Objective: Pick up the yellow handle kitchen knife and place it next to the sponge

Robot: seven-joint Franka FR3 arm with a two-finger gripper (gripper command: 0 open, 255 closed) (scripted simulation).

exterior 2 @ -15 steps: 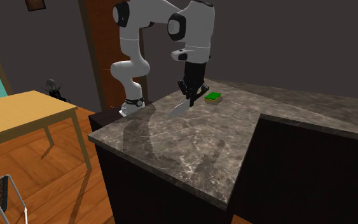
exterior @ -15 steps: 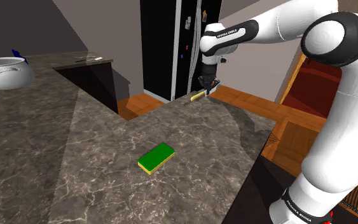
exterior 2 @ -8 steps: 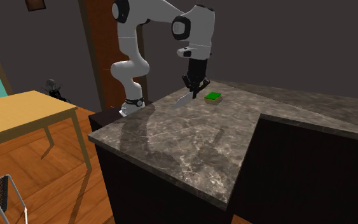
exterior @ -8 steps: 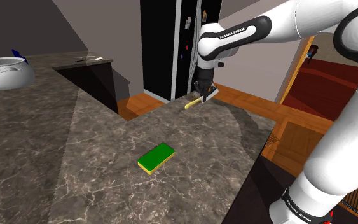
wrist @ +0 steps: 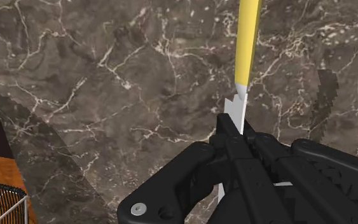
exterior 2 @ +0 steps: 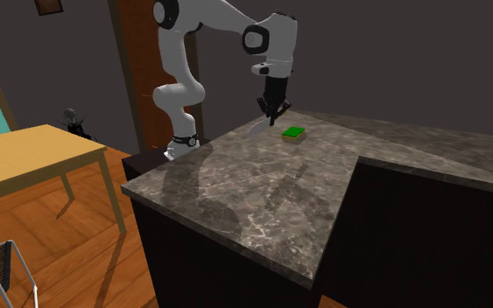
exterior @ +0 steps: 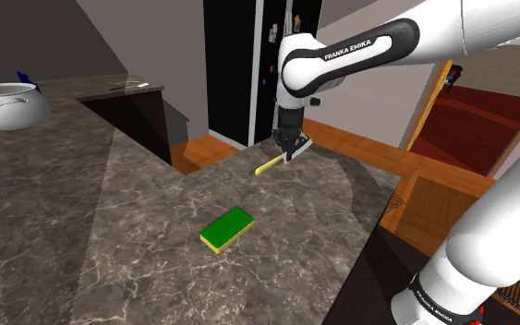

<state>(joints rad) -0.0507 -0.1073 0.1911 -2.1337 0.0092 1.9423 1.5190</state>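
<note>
shoulder view: gripper shut on the yellow-handled kitchen knife, which is off the marble countertop. the handle sticks out toward 8 o'clock from the fingers. the green-topped sponge lies flat, near but apart, with the knife at about 1 o'clock from it. a second ago the hand was higher and nearer the counter's far edge. it has since come down and in toward the sponge. white pot sits far off at 10 o'clock, not involved.

second exterior view: gripper hangs from the arm with the knife angled down toward 8 o'clock. the sponge is at about 3 o'clock from the blade. the gap to the sponge is smaller than it was a second ago.

wrist view: black fingers closed tight on the grey blade just behind the yellow handle. gripper, knife, handle running straight away at 12 o'clock over the countertop.

judgement: carry phase, well along. the grasp looks secure. what remains is a short move, lowering beside the sponge, and release.
</note>
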